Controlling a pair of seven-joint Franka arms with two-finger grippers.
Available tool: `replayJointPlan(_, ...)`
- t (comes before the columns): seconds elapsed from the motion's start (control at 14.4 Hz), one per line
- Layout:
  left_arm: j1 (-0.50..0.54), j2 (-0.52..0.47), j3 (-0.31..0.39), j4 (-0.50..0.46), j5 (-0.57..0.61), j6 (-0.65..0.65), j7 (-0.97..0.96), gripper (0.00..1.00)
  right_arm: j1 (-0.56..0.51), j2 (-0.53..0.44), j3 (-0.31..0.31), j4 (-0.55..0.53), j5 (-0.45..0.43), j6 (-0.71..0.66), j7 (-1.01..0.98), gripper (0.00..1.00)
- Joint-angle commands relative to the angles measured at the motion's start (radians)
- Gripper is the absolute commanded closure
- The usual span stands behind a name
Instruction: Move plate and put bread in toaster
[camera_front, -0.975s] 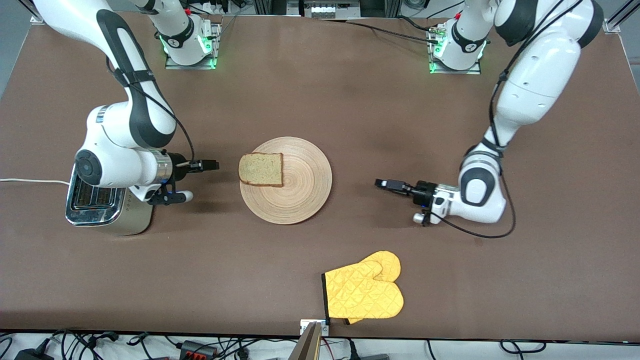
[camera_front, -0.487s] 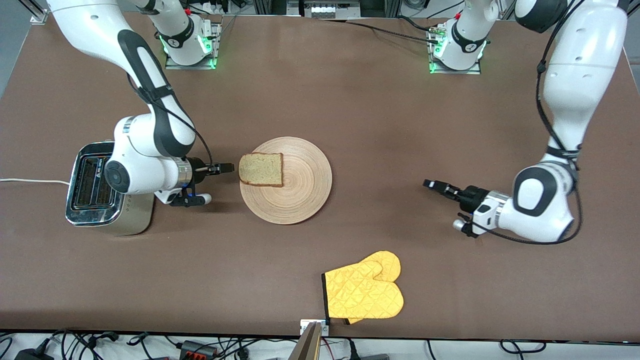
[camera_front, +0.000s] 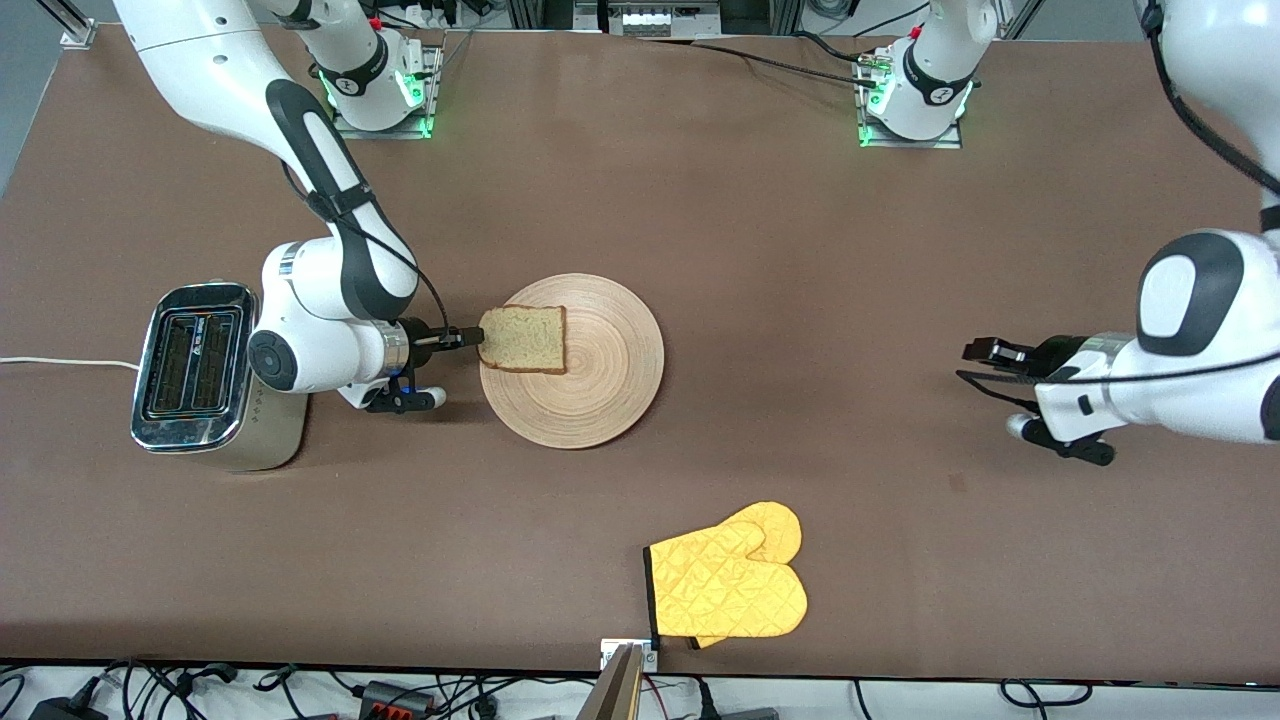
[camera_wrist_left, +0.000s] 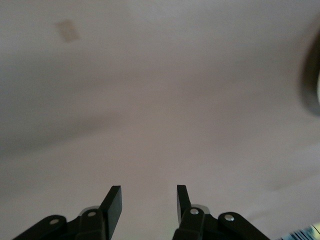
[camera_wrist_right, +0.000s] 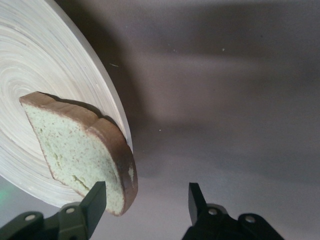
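The table (camera_front: 700, 200) carries everything, and the plate (camera_front: 600, 390) serves as the landmark, lying flat near the table's middle; the toaster (camera_front: 195, 375) stands well apart from the plate toward the right arm's end of the table, slots up and empty, with its white cord (camera_front: 60, 362) running off the table edge; a yellow oven mitt (camera_front: 730, 585) lies nearer to the front camera than the plate, clear of it; the bread (camera_front: 523, 338) rests on the plate at the rim that faces the toaster, its crust edge overhanging that rim. The right gripper (camera_front: 470, 337) hangs close to the bread at that same rim, between toaster and plate; its fingers are spread, one finger (camera_wrist_right: 95, 200) above the corner of the slice and the other standing off in free air, so nothing is pinched yet. The left gripper (camera_front: 985, 362) hangs over bare table well apart from the plate toward the left arm's end, jaws apart and empty; that arm is moving away fast. Risks from here, as judgement: if the fingers close while only the crust corner lies between them, the soft slice may tear or slip out; a low approach may strike the plate rim and shove the plate; a skewed grip may jam the slice at the toaster slot.
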Motion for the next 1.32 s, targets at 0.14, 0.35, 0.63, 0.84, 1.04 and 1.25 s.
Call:
replayJointPlan(0.14,-0.004,-0.139,0.001,0.006,0.134,-0.037,-0.160,0.28,0.023,0.005,0.000,0.003,0.019,0.006,0.010,0.32)
replayJointPlan(0.35,-0.004,-0.143,-0.016,0.017,0.160,-0.065,-0.220,0.02,0.027,0.014,-0.001,0.003,0.019,0.006,0.010,0.34)
replayJointPlan(0.63,0.012,-0.233,-0.075,-0.108,0.154,-0.045,-0.230,0.00,0.039,0.017,-0.001,0.003,0.019,0.006,0.009,0.46)
replayJointPlan(0.84,0.070,-0.355,-0.078,-0.332,0.138,0.114,-0.233,0.00,0.042,0.017,-0.001,0.005,0.017,0.004,0.009,0.74)
replayJointPlan(1.04,0.090,-0.473,-0.078,-0.527,0.113,0.265,-0.233,0.00,0.040,0.017,-0.001,0.015,0.017,-0.002,0.007,0.95)
replayJointPlan(1.25,0.092,-0.466,-0.072,-0.498,0.113,0.285,-0.233,0.00,0.042,0.017,-0.001,0.015,0.017,-0.002,0.009,1.00)
